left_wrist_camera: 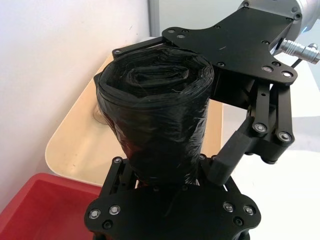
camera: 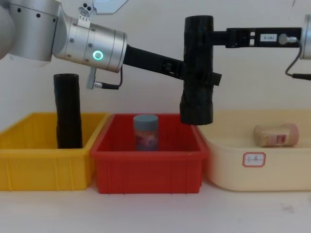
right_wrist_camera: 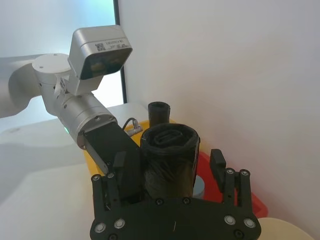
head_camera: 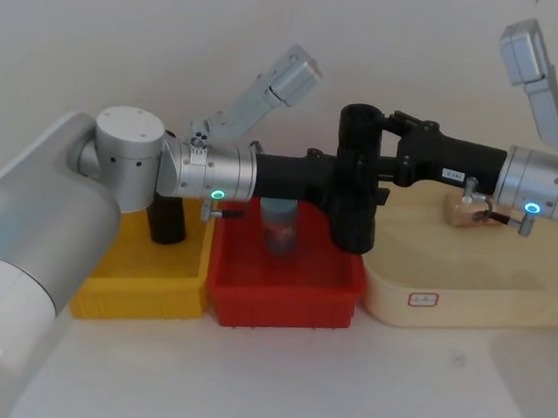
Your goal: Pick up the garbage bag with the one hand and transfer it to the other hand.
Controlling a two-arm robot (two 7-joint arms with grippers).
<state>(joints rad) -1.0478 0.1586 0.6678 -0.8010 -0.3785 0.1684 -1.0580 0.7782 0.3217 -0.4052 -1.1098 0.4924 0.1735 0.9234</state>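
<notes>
1. The handover step is in progress: the garbage bag [camera: 197,73] is hanging upright in the air, above the seam between the red bin [camera: 148,165] and the cream tray [camera: 257,170], clear of both.
2. The left gripper [head_camera: 349,188] is holding the bag low on its body, fingers [left_wrist_camera: 227,162] clamped on it.
3. The right gripper [head_camera: 375,151] is reaching in from the tray side near the bag's top. Its fingers [right_wrist_camera: 217,165] are sitting on either side of the bag with a gap showing, so not yet squeezing, as I judge.
4. Next move calls for the right fingers closing firmly on the upper part, then the left ones letting go and backing off toward the yellow bin [camera: 43,155]. The wrinkled film may slip, so grip before release.
5. Count: two grippers, one garbage bag, one slimmer black roll [camera: 68,111] standing in the yellow bin, one small jar [camera: 146,132] in the red bin, one bottle [camera: 277,135] lying in the tray, three containers side by side on the worktop [camera: 155,213].
</notes>
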